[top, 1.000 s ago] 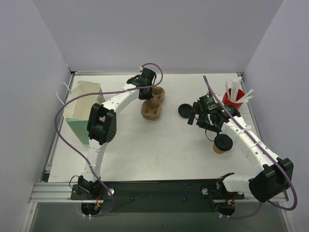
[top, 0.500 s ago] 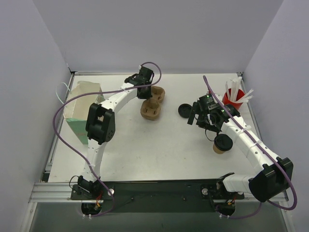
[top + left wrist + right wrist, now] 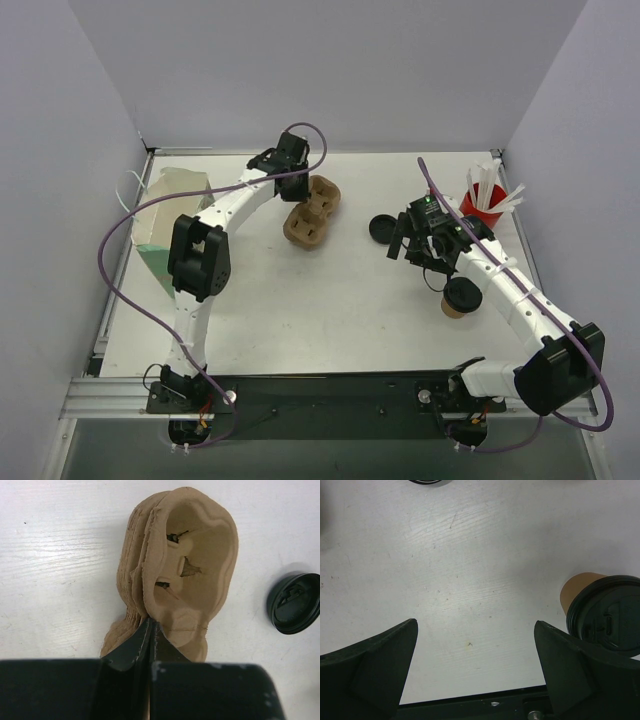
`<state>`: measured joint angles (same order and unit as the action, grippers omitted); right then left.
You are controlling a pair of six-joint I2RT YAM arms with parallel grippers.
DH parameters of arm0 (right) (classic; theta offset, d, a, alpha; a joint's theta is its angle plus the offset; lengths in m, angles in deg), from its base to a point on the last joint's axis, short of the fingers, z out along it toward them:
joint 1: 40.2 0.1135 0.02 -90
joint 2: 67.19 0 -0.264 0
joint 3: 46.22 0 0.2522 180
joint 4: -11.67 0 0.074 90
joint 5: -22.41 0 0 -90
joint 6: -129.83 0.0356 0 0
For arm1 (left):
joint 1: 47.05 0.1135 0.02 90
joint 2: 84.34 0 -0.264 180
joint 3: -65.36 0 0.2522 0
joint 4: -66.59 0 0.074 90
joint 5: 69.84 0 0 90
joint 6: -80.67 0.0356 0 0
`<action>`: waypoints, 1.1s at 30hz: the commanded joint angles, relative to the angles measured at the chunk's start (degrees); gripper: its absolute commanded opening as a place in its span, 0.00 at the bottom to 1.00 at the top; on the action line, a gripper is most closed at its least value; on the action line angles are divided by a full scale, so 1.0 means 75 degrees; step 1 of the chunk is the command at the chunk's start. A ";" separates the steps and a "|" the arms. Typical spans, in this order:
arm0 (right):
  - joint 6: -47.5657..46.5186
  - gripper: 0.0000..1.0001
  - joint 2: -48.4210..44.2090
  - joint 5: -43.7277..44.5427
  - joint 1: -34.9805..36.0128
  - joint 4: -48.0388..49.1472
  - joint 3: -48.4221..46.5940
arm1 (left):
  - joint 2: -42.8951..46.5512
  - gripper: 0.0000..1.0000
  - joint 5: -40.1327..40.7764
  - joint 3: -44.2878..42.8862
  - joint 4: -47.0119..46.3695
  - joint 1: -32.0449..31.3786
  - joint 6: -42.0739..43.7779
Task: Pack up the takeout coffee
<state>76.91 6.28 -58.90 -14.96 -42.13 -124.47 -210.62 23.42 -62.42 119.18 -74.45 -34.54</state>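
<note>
My left gripper (image 3: pixel 151 626) is pinched shut on the rim of the pulp carrier (image 3: pixel 200 570), near the far edge of the bench (image 3: pixel 330 300). My right gripper (image 3: pixel 475 625) gapes empty beside the lidded coffee cup (image 3: pixel 580 589), towards the right edge. Only the overhead view shows the red cup (image 3: pixel 478 210) holding white sticks (image 3: pixel 488 188).

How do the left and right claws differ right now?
The left claw is shut, pinching the rim of the pulp carrier; the right claw stands wide open, holding nothing. The left is far back on the table; the right hangs beside the lidded cup. Both are black.
</note>
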 commanded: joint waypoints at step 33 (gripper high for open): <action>0.0048 0.95 0.0493 0.0248 0.0573 -0.0100 -0.0437 | 0.2013 0.00 -0.3025 0.2780 -0.2974 0.1145 -0.1971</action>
<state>77.15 9.65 -58.83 -11.16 -41.86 -125.72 -198.84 2.88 -40.08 99.79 -66.28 -49.29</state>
